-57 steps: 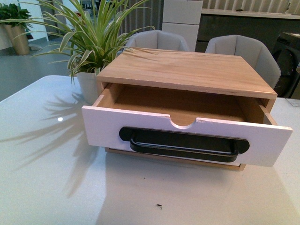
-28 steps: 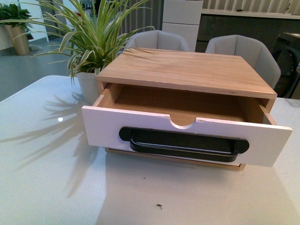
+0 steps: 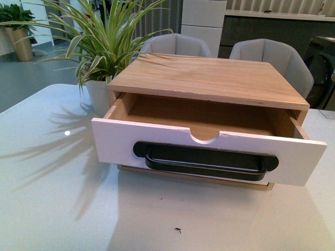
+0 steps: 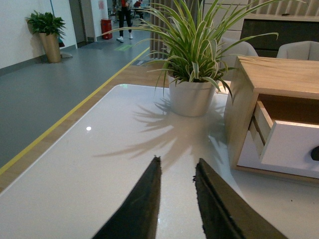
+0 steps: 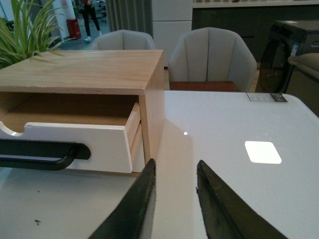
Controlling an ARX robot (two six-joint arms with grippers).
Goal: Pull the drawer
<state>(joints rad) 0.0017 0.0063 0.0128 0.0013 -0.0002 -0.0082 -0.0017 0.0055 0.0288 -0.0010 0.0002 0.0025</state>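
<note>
Only wrist views show the left gripper (image 4: 177, 167) and right gripper (image 5: 175, 169), fingers apart, holding nothing; the drawer (image 3: 209, 151) stands pulled out over bare table (image 3: 57, 209).

Office or showroom lounge: grey floor with yellow line (image 4: 75, 107), upholstered chairs (image 5: 212, 57), potted plants (image 4: 197, 55), white table (image 3: 52, 209), people walking (image 4: 124, 15).

Both grippers have black, tapering, flat-sided jaws
</note>
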